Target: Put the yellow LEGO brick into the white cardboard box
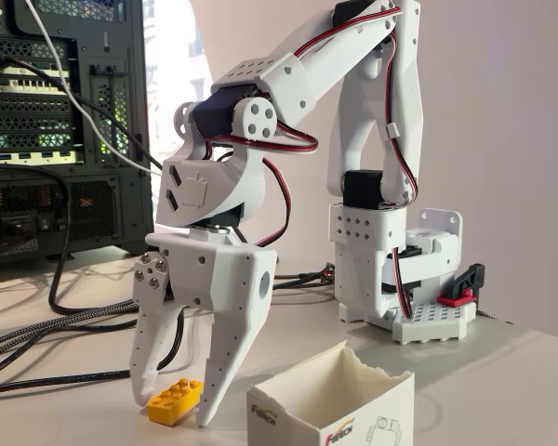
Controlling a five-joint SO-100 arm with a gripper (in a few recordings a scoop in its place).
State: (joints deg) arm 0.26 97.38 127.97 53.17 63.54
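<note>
The gripper (179, 395) straddles the yellow LEGO brick (174, 400) on the table, jaws about half open — nothing gripped yet. The brick lies just left of the white cardboard box (330, 404). Risk: an off-centre close could tip or squirt the brick away — or a low carry could snag the box's torn rim.

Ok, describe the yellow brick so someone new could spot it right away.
Follow the white robot arm down to its gripper near the table. The yellow LEGO brick lies between the fingertips, left of the white cardboard box. It is small, studded, and orange-yellow among white parts.
</note>
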